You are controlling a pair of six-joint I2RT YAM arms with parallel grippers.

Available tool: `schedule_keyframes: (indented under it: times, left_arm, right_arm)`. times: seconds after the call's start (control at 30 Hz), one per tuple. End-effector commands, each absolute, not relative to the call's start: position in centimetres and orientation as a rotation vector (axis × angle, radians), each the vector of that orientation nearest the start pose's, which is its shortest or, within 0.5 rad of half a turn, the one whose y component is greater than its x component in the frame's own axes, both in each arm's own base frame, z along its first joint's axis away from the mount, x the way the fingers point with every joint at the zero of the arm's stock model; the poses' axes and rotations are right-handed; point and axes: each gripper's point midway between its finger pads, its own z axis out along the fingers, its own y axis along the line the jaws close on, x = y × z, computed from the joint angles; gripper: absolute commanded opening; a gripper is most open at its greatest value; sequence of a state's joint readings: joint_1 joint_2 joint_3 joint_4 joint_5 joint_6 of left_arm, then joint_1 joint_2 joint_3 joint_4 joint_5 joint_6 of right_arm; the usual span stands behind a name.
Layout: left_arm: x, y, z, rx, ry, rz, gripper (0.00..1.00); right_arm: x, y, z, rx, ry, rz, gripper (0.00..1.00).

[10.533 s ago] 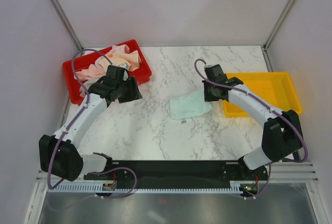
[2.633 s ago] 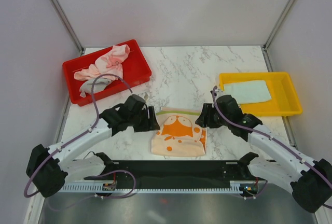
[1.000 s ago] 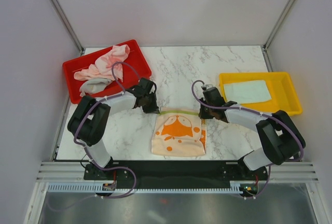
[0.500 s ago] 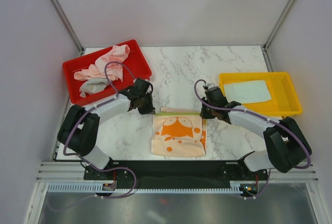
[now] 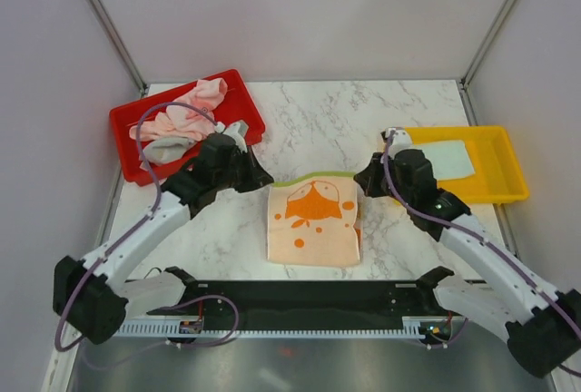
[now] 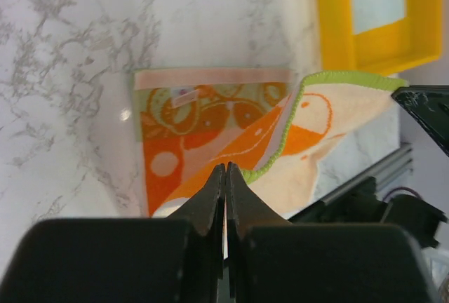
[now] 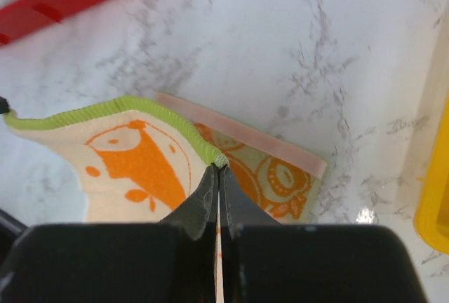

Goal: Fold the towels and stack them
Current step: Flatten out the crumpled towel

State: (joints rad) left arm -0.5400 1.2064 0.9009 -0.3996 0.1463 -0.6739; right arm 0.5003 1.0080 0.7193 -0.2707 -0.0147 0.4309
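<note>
Towel [image 5: 313, 224] far edge has lifted off the counter [image 5: 318, 120]; left pincer [image 5: 264, 178] and right pincer [image 5: 362, 183] each pinch one corner.

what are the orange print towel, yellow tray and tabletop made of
Orange-print towel: soft cloth, likely cotton; it drapes, with a stitched green hem.
Yellow tray: glossy moulded plastic, by its sheen.
Tabletop: marble-look, smooth; real stone or laminate can't be told.

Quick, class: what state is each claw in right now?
Left claw: closed, gripping a green-edged corner of the orange-print towel.
Right claw: closed, gripping that towel's other lifted corner.
</note>
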Motion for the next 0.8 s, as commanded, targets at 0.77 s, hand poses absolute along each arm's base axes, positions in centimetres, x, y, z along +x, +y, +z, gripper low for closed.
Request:
schedule_keyframes:
  times: [0.77]
  left_arm:
    - [16.1,-22.3,55.5,0.191,1.414,-1.441,0.02]
  right_arm:
    - [17.7,15.4,58.4,-0.128,1.063,1.040,0.00]
